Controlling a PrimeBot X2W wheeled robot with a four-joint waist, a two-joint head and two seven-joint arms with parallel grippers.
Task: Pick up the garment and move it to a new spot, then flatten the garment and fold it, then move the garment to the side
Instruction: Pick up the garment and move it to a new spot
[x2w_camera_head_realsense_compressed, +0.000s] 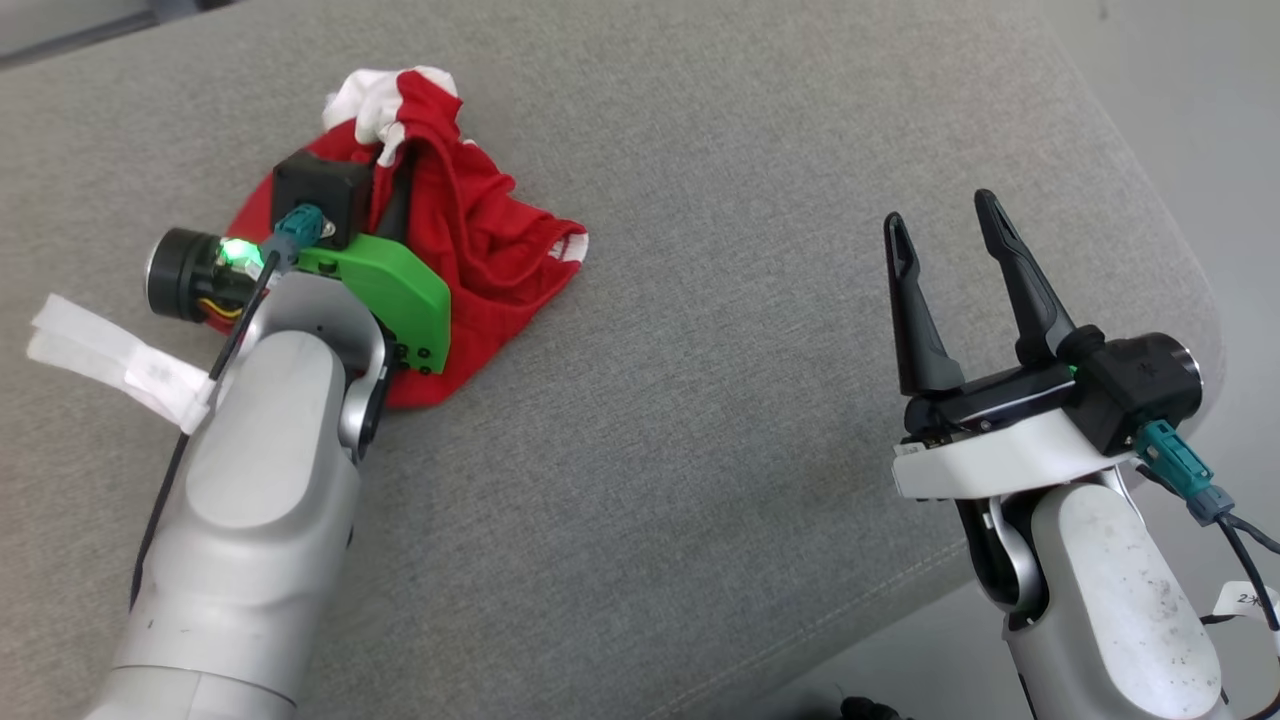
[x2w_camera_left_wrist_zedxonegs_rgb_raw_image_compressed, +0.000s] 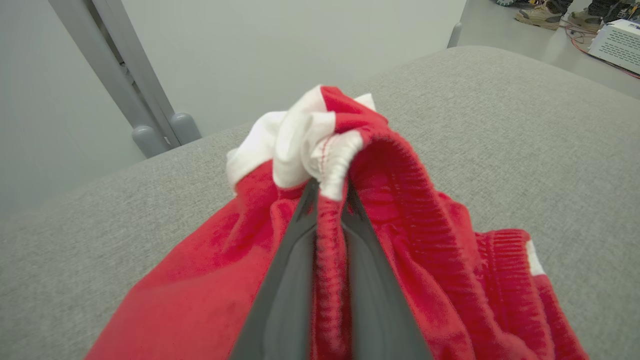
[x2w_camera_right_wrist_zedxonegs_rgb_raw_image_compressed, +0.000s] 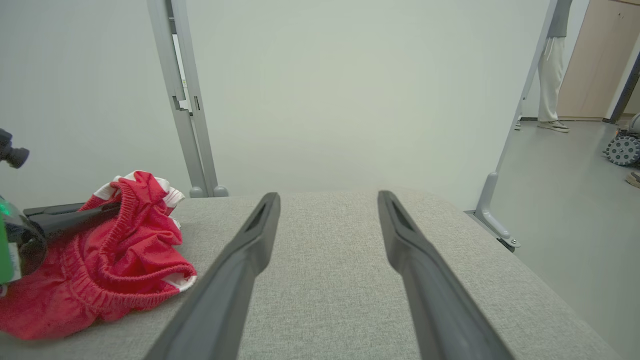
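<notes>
A red garment (x2w_camera_head_realsense_compressed: 480, 240) with white trim lies bunched at the upper left of the grey cushioned surface (x2w_camera_head_realsense_compressed: 700, 420). My left gripper (x2w_camera_head_realsense_compressed: 392, 150) is shut on the garment's elastic band, and the pinched cloth is pulled up into a peak (x2w_camera_left_wrist_zedxonegs_rgb_raw_image_compressed: 330, 150). In the left wrist view the band (x2w_camera_left_wrist_zedxonegs_rgb_raw_image_compressed: 327, 235) runs between the two dark fingers. The right wrist view has the garment (x2w_camera_right_wrist_zedxonegs_rgb_raw_image_compressed: 115, 260) at its left with the left gripper's finger (x2w_camera_right_wrist_zedxonegs_rgb_raw_image_compressed: 75, 216) reaching into it. My right gripper (x2w_camera_head_realsense_compressed: 940, 225) hovers open over the right side of the surface, well away from the cloth, holding nothing.
The surface's rounded right edge (x2w_camera_head_realsense_compressed: 1190, 300) drops to pale floor. A metal post (x2w_camera_right_wrist_zedxonegs_rgb_raw_image_compressed: 185, 100) stands behind the surface and another frame leg (x2w_camera_right_wrist_zedxonegs_rgb_raw_image_compressed: 492, 205) to the right. A person's legs (x2w_camera_right_wrist_zedxonegs_rgb_raw_image_compressed: 552, 65) stand far off. White tape (x2w_camera_head_realsense_compressed: 110, 355) hangs from my left arm's cable.
</notes>
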